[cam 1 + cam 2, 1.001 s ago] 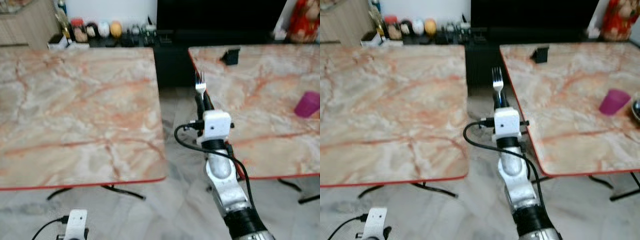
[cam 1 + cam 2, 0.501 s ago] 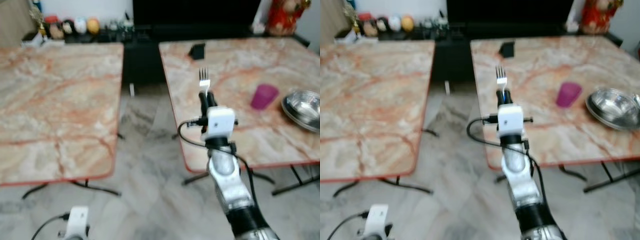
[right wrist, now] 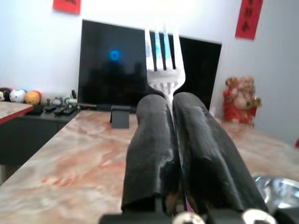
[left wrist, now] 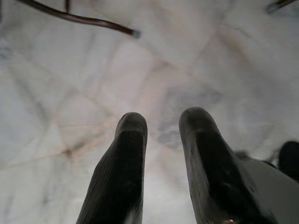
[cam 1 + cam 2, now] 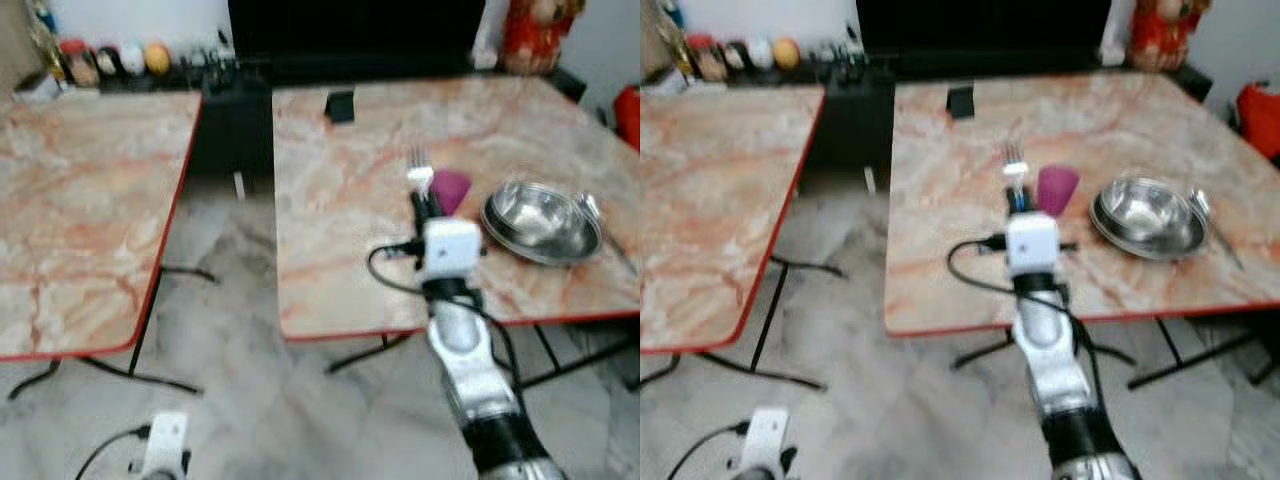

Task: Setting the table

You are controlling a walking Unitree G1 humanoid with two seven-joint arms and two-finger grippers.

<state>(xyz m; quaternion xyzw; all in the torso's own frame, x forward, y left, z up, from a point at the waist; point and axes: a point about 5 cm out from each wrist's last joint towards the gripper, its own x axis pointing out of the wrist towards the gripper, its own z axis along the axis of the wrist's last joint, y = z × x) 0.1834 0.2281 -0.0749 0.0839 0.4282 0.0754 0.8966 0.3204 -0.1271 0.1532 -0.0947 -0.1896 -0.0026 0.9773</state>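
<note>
Right, my right gripper (image 3: 170, 140) has its two black fingers pressed together on the fork (image 3: 164, 65), handle pinched between them, tines sticking straight up past the tips. I've got that arm raised in front of me, over the near edge of the table (image 5: 330, 230) on my right. From the head camera the fork's tines sit just left of the purple cup (image 5: 1057, 188), though I can't tell from this angle how high above the marble I'm holding it.

Left gripper (image 4: 161, 140) hangs idle down by the floor (image 4: 93, 70), fingers slightly apart with nothing between them.

Out on the table: the cup stands upright near the middle, and just beside it on its right is a steel bowl (image 5: 1145, 215), possibly two nested, the blur makes that hard to call. A long utensil (image 5: 1212, 222) lies along the bowl's far right side, likely a spoon. A small black object (image 5: 960, 100) sits well apart near the far edge.

So by my reckoning, cup, bowl and one utensil are already down; the fork is not yet placed. What's left is lowering it to a bare patch beside the bowl and letting go.
</note>
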